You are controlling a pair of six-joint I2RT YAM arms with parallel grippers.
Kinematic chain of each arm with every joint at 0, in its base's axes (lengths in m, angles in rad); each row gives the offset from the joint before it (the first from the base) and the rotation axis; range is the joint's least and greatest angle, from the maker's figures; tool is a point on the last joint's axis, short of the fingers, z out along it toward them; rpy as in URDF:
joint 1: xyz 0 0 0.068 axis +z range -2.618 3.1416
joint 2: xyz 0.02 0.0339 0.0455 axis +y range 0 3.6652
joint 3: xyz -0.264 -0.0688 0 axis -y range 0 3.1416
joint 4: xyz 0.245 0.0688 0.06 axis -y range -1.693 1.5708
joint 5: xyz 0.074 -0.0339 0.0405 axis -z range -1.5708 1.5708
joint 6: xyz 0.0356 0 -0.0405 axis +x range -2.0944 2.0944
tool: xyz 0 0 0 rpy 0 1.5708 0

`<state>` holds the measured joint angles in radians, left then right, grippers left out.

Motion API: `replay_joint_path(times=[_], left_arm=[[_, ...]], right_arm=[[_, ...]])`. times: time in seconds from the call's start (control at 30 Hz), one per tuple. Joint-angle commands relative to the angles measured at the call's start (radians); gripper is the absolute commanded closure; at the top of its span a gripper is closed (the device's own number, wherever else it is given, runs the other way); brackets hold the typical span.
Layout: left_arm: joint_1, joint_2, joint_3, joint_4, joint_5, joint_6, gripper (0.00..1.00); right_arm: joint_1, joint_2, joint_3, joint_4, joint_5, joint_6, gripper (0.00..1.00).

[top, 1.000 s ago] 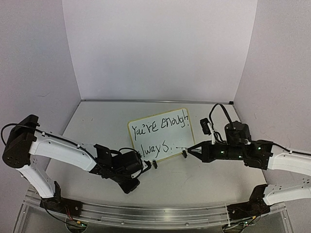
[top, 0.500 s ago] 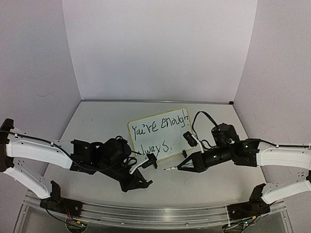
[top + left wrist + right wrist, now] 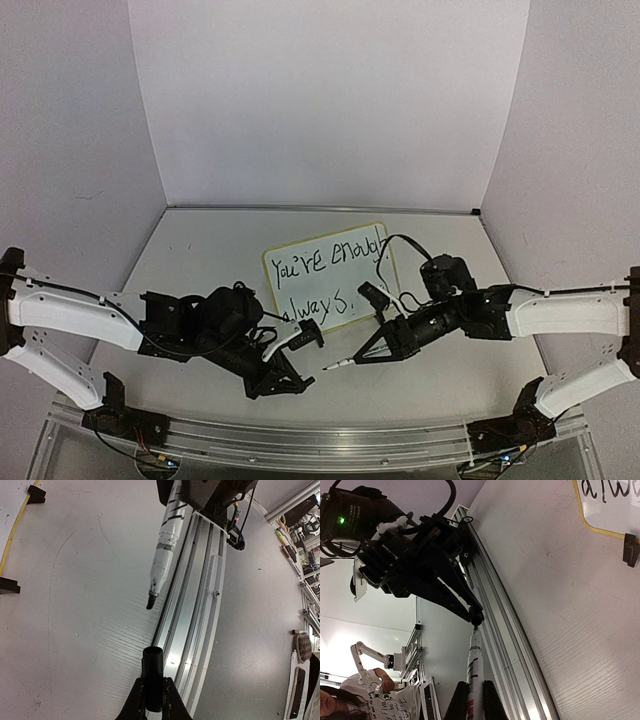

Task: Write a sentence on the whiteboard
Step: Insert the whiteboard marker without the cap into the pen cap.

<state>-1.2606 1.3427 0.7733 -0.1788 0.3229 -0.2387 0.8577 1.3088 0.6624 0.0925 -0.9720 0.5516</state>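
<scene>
Grained white tabletop (image 3: 75,630): left fingers (image 3: 134,706) clamp tubular black cap (image 3: 152,675), right fingers (image 3: 456,707) marker (image 3: 474,667).

Whiteboard (image 3: 322,284) reads, seemingly, "You're enough always."

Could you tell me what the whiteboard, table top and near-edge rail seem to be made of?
The whiteboard: smooth white coated sheet, its thin yellow rim probably plastic. The table top: matte white, faint wood-grain texture, likely laminate or painted wood. The rail: silvery grooved metal, probably aluminium extrusion.
</scene>
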Motion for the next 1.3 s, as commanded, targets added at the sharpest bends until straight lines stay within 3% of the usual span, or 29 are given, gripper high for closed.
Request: replay_joint_path(times=[0.0,1.27], left_arm=[[0.001,-0.039,-0.013,0.046,0.018,-0.013,1.0],[0.0,-0.02,0.005,0.051,0.024,-0.011,1.0]], right_arm=[[-0.005,0.029,0.043,0.068,-0.083,0.017,1.0],[0.002,0.138,0.066,0.116,-0.142,0.029,1.0]])
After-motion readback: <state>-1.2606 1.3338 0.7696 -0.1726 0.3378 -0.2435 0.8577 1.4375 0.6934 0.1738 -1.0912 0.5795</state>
